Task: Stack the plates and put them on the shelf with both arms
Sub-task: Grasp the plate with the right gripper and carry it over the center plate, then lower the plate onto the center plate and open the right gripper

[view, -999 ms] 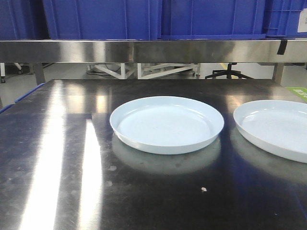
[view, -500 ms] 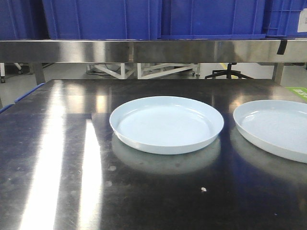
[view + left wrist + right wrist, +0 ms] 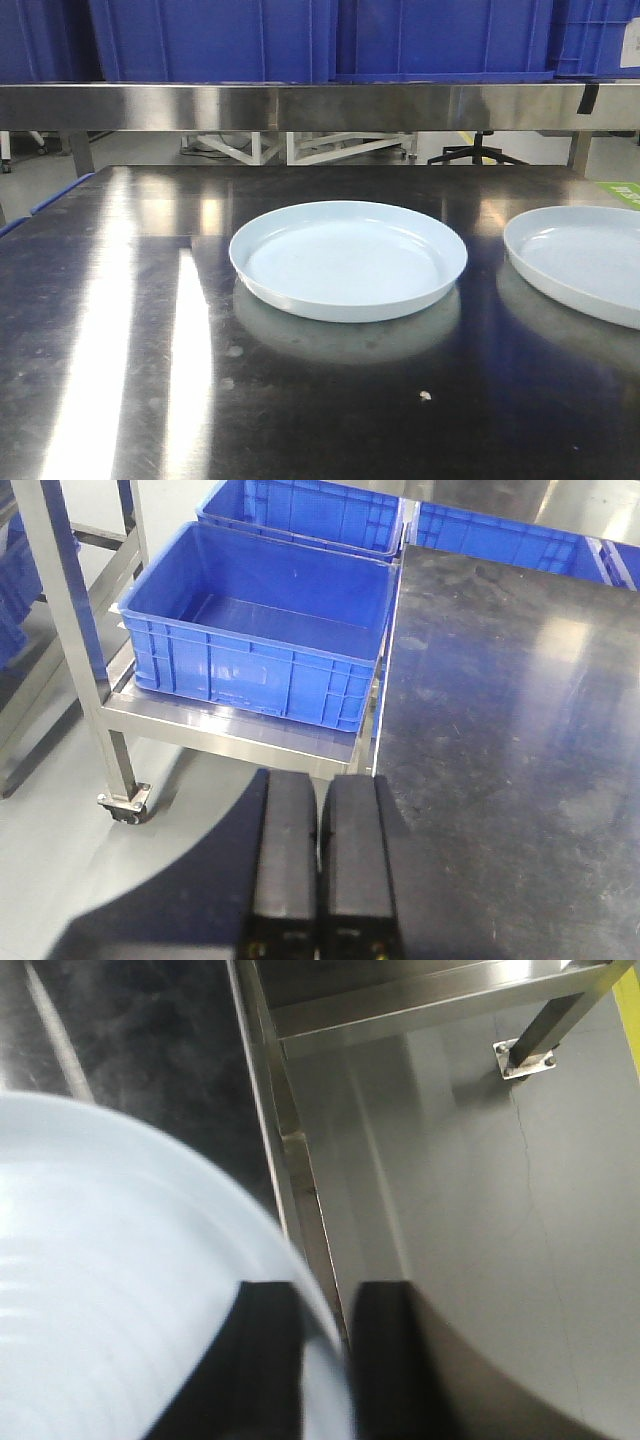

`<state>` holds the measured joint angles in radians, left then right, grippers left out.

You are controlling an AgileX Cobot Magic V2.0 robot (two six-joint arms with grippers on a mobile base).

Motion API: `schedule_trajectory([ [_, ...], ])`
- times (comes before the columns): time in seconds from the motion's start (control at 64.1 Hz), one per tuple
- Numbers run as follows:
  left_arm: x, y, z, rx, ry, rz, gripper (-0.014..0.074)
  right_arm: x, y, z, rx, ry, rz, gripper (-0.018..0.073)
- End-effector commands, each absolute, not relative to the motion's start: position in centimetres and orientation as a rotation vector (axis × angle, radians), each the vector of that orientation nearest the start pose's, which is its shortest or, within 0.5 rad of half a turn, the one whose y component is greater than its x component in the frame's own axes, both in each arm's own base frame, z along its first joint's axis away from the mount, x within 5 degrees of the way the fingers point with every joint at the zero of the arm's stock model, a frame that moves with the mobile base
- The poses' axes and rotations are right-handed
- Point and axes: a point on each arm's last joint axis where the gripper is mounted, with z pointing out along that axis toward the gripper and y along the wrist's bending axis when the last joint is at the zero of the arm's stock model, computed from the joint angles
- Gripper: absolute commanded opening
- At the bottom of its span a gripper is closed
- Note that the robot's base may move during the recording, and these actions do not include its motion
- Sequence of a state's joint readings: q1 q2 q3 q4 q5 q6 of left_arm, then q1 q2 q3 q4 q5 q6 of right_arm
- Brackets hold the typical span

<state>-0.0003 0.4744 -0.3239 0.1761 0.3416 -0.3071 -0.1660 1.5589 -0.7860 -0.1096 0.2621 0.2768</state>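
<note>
One pale bluish-white plate (image 3: 348,260) lies flat on the dark steel table (image 3: 120,330), near its middle. A second plate (image 3: 585,265) is at the right edge of the front view, partly cut off. In the right wrist view this plate (image 3: 120,1260) fills the left side, and my right gripper (image 3: 328,1305) is shut on its rim, one finger inside and one outside, at the table's right edge. My left gripper (image 3: 318,790) is shut on nothing, over the table's left edge, far from both plates. The steel shelf (image 3: 300,105) spans the back above the table.
Blue crates (image 3: 220,40) stand on the shelf. To the table's left, an empty blue crate (image 3: 260,630) sits on a low wheeled steel cart (image 3: 230,735). Beyond the table's right edge (image 3: 275,1140) is grey floor (image 3: 500,1210) with a frame leg.
The right plate has shifted to the right in the front view, more of it now out of frame. The middle plate has not moved.
</note>
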Motion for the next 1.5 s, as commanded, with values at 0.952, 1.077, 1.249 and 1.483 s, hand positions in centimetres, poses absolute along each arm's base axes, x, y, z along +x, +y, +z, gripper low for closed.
schedule_trajectory([
  [0.952,10.5,0.4,27.3,-0.17,1.858,-0.062,0.0083,30.8,10.1,33.1,-0.139,2.129,0.261,0.0048],
  [1.077,10.5,0.4,27.3,-0.17,1.858,-0.062,0.0083,31.9,11.8,31.7,-0.184,2.167,0.274,0.0048],
  [1.249,10.5,0.4,27.3,-0.17,1.858,-0.062,0.0083,32.6,12.8,30.0,-0.212,2.214,0.273,0.0048],
  [1.483,10.5,0.4,27.3,-0.17,1.858,-0.062,0.0083,32.9,13.6,28.6,-0.236,2.258,0.269,0.0088],
])
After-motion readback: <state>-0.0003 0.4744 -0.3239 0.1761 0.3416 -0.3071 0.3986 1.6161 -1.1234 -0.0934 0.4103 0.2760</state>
